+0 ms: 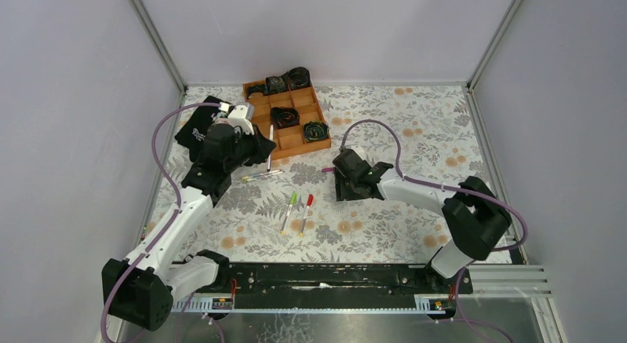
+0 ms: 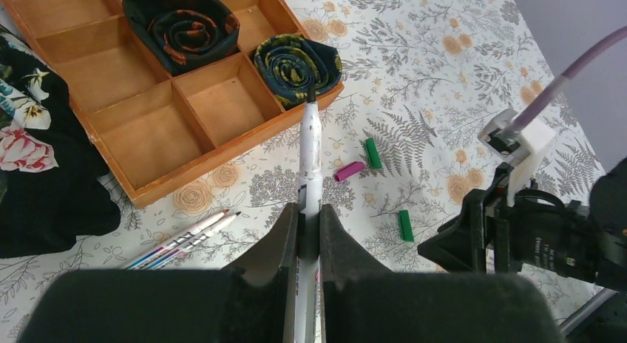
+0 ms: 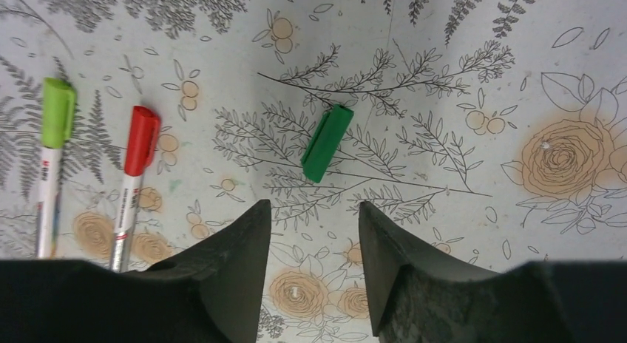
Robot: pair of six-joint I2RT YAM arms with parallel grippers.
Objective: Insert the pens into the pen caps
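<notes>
Pen (image 2: 309, 147) clamped in left tool (image 2: 309, 216); right tool (image 3: 314, 210) half-open near green cap (image 3: 327, 143).

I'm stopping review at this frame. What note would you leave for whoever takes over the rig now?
Left claw: shut on an uncapped pen, tip toward the wooden tray.
Right claw: open, over a dark green cap on the table, not gripping it.
Done: lime-capped pen and red-capped pen lie side by side.
Left to do: the held pen and two uncapped pens beside the tray; a second green cap and a magenta cap lie loose.
</notes>
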